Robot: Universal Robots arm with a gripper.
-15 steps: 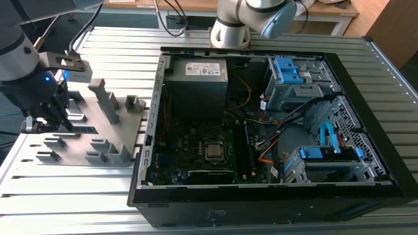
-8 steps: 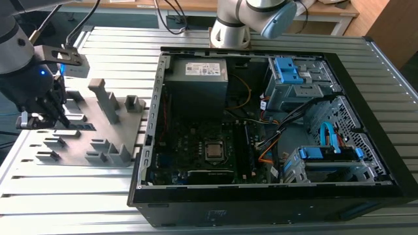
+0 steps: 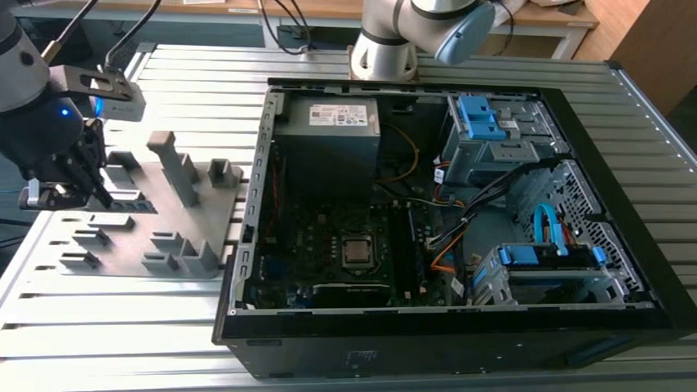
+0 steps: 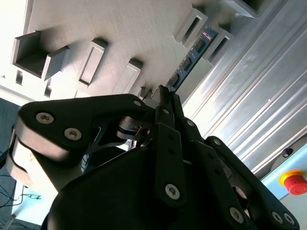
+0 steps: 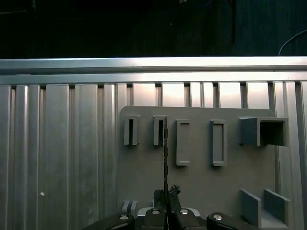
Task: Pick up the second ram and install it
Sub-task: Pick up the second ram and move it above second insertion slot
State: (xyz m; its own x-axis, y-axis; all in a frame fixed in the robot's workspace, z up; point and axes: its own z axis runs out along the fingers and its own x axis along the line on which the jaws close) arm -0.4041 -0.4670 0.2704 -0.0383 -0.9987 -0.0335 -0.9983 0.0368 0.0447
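Note:
The second ram [image 4: 191,56] is a slim blue-green board with small black chips; it shows edge-on as a thin dark line [image 5: 165,153] in the first wrist view. Its far end is free in the air above the narrow slot blocks of the gray holder plate [image 5: 201,187]. My gripper [image 5: 166,192] is shut on the stick's near end, the fingertips pressed together around it [image 4: 164,91]. In the exterior view the gripper [image 3: 65,194] hangs over the holder plate [image 3: 163,265] at the exterior view's left, apart from the open computer case [image 3: 642,269].
The case lies on its side with the motherboard [image 3: 338,245], cables and blue drive bays [image 3: 485,118] exposed. Upright gray blocks [image 3: 179,167] rise from the holder plate. The slatted aluminium table [image 3: 109,327] surrounds both. A red stop button [image 4: 293,181] sits beside the table.

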